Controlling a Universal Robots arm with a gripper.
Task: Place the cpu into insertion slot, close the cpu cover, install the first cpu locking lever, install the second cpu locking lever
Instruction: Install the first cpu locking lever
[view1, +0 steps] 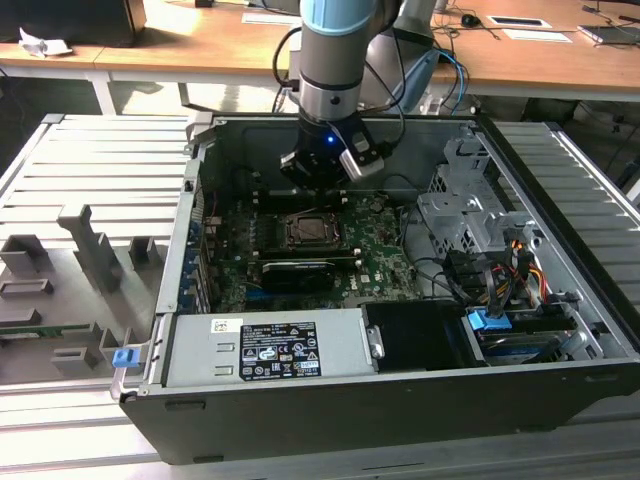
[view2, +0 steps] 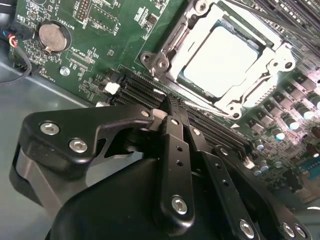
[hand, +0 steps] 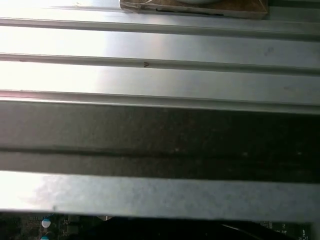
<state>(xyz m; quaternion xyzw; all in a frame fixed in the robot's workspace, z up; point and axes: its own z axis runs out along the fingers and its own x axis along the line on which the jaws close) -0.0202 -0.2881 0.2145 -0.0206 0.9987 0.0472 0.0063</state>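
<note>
The cpu (view2: 222, 60) lies silvery face up in the insertion slot (view2: 159, 61) on the green motherboard. The cpu cover (view2: 274, 66), a silvery frame, lies flat around it. In the exterior view the slot (view1: 310, 232) sits mid-board inside the open computer case. My gripper (view1: 318, 178) hangs just behind it, low over the board. In the second wrist view the gripper (view2: 169, 102) is shut with nothing between its black fingers (view2: 172, 145). Its tip is close over the black memory slots (view2: 142, 90) beside the socket's edge.
A long black card (view1: 297, 272) lies in front of the socket. A power supply (view1: 265, 350) fills the case front, a drive cage (view1: 470, 215) and cables (view1: 500, 275) the right. A coin battery (view2: 52, 36) sits on the board. Grey fixtures (view1: 90, 250) stand left of the case.
</note>
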